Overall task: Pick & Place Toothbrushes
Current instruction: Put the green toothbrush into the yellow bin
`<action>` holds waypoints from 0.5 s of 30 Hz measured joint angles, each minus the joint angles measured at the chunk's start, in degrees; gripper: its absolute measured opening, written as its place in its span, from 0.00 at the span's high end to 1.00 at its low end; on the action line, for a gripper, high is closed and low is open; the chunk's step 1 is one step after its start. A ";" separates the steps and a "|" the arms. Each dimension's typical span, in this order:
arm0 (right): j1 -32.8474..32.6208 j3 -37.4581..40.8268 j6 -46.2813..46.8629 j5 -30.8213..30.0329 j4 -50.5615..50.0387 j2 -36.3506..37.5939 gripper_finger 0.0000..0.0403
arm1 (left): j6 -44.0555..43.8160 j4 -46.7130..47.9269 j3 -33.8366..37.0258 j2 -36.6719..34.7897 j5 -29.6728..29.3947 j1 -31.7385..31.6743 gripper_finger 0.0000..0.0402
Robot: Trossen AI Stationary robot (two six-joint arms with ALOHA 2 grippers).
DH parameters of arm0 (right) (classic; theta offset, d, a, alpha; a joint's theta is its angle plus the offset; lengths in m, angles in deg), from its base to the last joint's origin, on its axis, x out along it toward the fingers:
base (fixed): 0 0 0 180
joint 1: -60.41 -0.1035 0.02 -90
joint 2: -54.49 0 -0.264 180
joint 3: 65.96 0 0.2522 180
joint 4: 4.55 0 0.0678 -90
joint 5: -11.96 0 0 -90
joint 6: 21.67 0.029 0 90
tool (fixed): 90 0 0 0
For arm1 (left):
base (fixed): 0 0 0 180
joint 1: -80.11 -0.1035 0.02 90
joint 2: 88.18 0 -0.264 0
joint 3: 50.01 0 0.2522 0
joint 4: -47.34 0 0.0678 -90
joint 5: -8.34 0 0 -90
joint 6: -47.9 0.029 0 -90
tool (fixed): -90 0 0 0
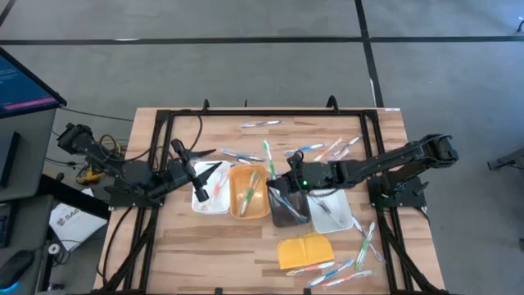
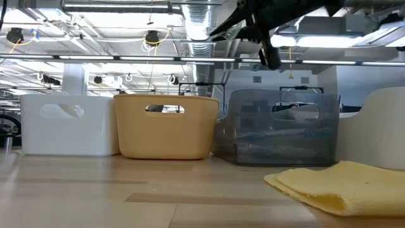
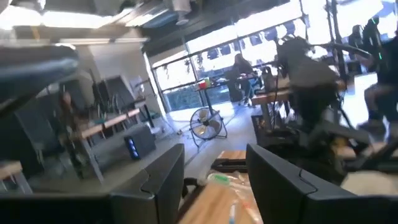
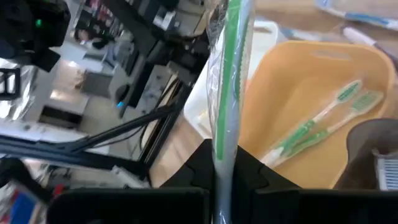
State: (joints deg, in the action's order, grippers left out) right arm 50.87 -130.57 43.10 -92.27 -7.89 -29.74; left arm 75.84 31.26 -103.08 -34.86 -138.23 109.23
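Left claw (image 1: 199, 174): it is being held over the white tray on the left, with its two fingers (image 3: 155, 180) apart and nothing seen between them.
Right claw (image 1: 288, 181): it is being held above the gap between the orange tray and the grey tray, with its fingers closed tight on a green toothbrush (image 4: 227, 81) in a clear wrapper.
Held toothbrush: it is being pointed up and away from the claw, over the orange tray's edge.
Trays: four are being counted in a row on the bench (image 1: 246, 246) — a white tray (image 1: 210, 190), an orange tray (image 1: 249, 192), a grey tray (image 1: 288, 206) and another white tray (image 1: 334, 213).
Orange tray: two green toothbrushes (image 4: 320, 121) are being seen lying side by side inside it.
Left white tray: one pink toothbrush (image 1: 219, 185) is being seen inside it.
Loose toothbrushes: more toothbrushes are being left scattered on the bench, a bunch behind the trays (image 1: 327, 150) and a bunch at the front right (image 1: 352, 262); the exact number cannot be told.
Yellow pad (image 1: 304, 251): one is being left flat on the bench in front of the grey tray.
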 joint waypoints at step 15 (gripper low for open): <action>-0.32 -24.87 -6.77 -6.18 -30.91 -17.26 0.97 | -4.63 0.01 0.00 -0.07 -13.17 0.88 0.64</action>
State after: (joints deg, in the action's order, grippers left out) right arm 50.55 -155.44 36.34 -98.45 -38.80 -47.00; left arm 71.21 31.27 -103.08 -34.92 -151.40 110.11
